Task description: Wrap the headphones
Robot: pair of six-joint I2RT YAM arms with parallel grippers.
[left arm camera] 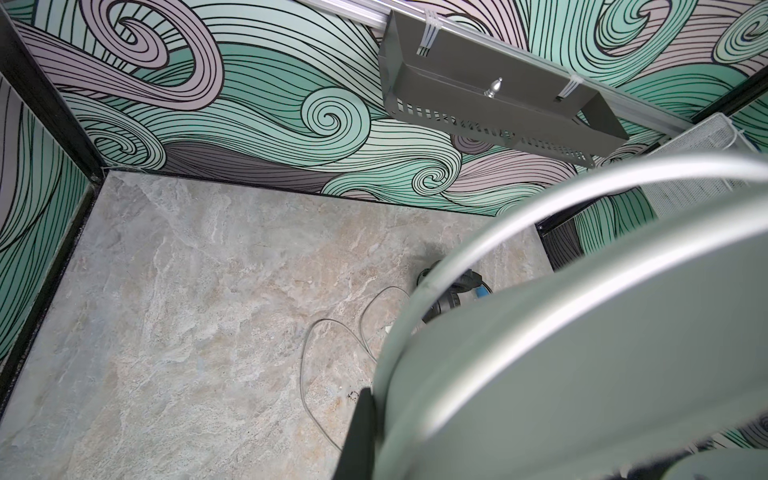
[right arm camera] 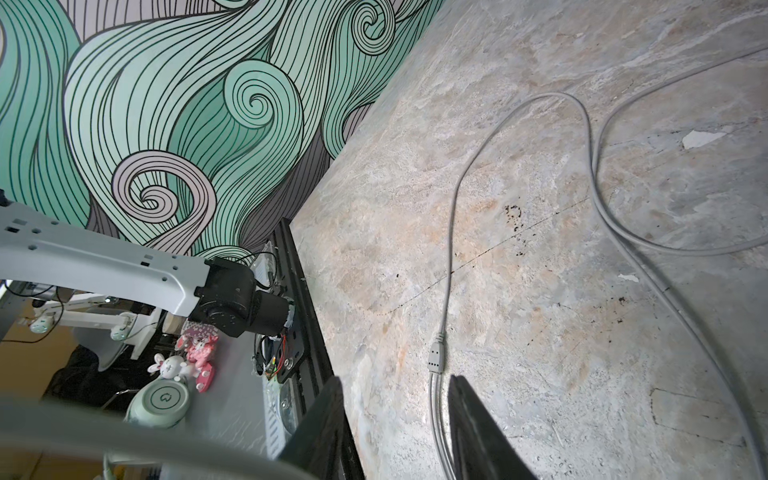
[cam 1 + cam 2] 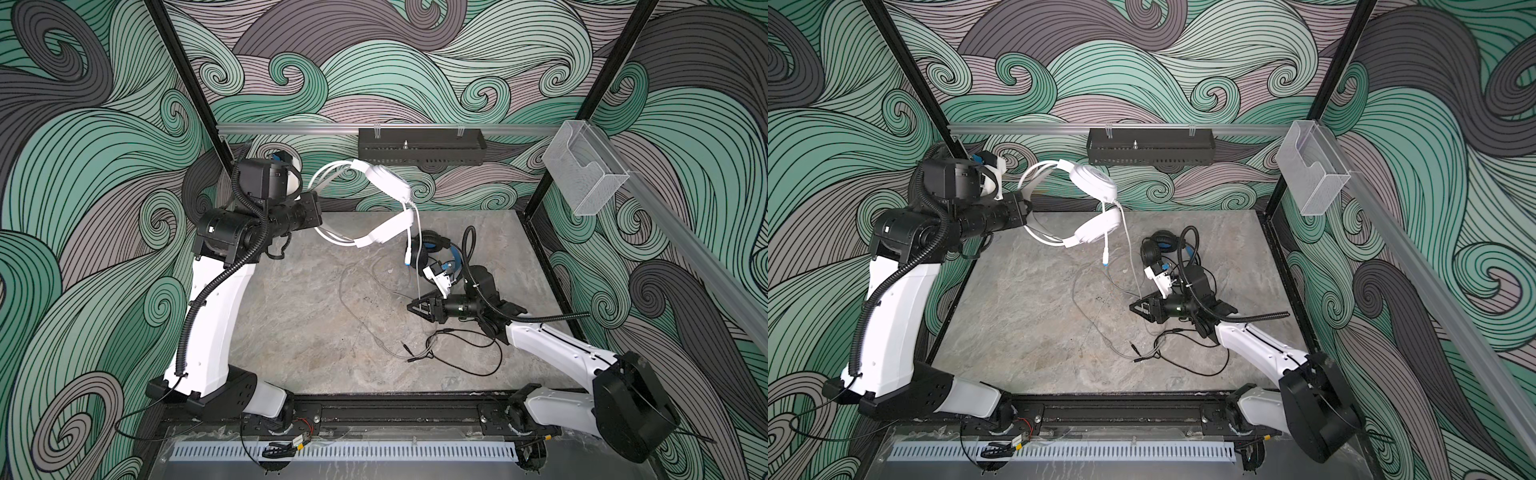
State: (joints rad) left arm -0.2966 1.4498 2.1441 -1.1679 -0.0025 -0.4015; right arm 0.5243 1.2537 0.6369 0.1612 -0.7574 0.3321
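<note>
My left gripper (image 3: 316, 210) is raised at the back left and shut on the headband of the white headphones (image 3: 388, 185), whose two ear cups hang out to the right in both top views. In the left wrist view the headband (image 1: 582, 332) fills the frame beside one black finger (image 1: 360, 432). The pale cord (image 3: 417, 262) drops from an ear cup and loops over the table. My right gripper (image 3: 417, 307) is low over the table, jaws apart, with the cord's two thin strands (image 2: 436, 415) showing in the gap. The black headphones (image 3: 432, 249) lie behind the right wrist.
The black cord (image 3: 478, 353) curls on the table near the right arm's forearm, with plugs beside the pale cord's splitter (image 2: 434, 357). A black tray (image 3: 422, 145) hangs on the back rail. A wire-mesh box (image 3: 584, 174) sits on the right rail.
</note>
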